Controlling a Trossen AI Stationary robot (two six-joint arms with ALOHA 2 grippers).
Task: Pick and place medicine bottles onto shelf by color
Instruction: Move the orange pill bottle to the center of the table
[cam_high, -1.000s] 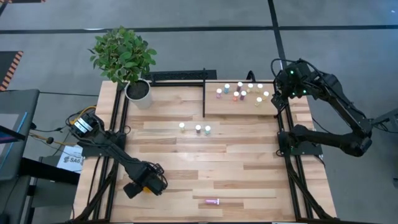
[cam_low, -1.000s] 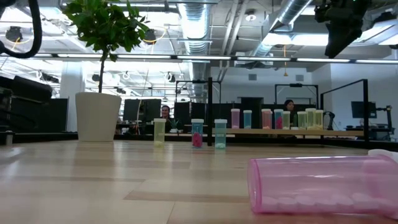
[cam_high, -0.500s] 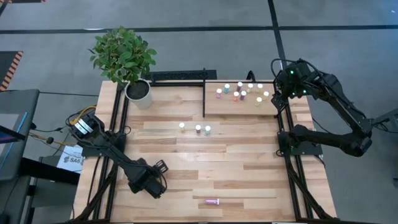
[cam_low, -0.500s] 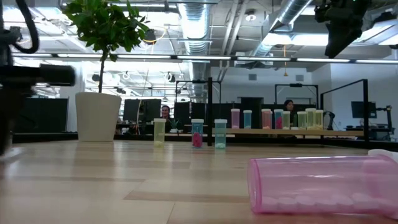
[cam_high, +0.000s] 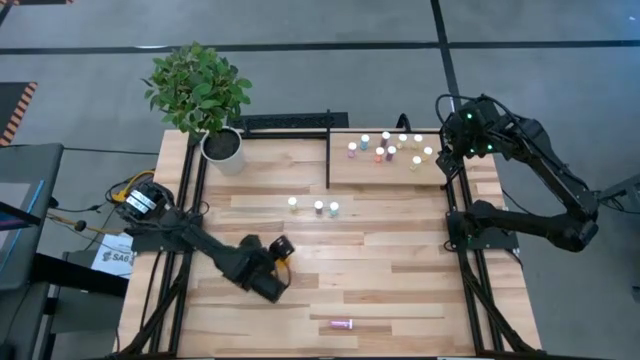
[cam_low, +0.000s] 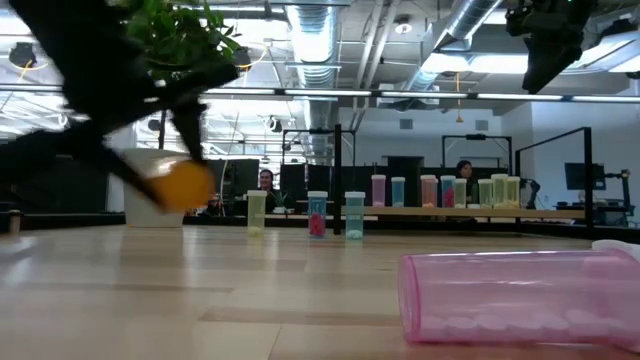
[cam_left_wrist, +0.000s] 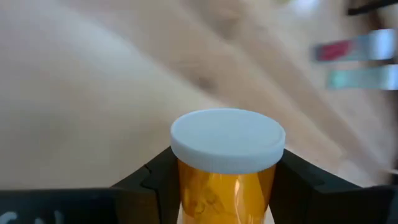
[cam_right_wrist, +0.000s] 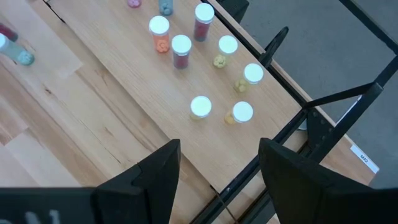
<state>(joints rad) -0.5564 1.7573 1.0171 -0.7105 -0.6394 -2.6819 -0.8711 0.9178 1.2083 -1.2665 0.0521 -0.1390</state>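
The left wrist view shows the left gripper (cam_left_wrist: 227, 180) with its fingers clamped on the orange bottle (cam_left_wrist: 227, 163); from above it sits mid-surface (cam_high: 281, 248), having swung in from the near-left edge. The right gripper (cam_right_wrist: 217, 171) hovers, fingers wide, over the shelf (cam_high: 470, 172), which holds small bottles (cam_high: 390, 149). A pink bottle (cam_high: 342, 324) lies near the front edge.

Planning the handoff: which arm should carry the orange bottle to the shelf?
Left. Its tool is shut on the orange bottle mid-table. The right tool hangs open and empty by the shelf.
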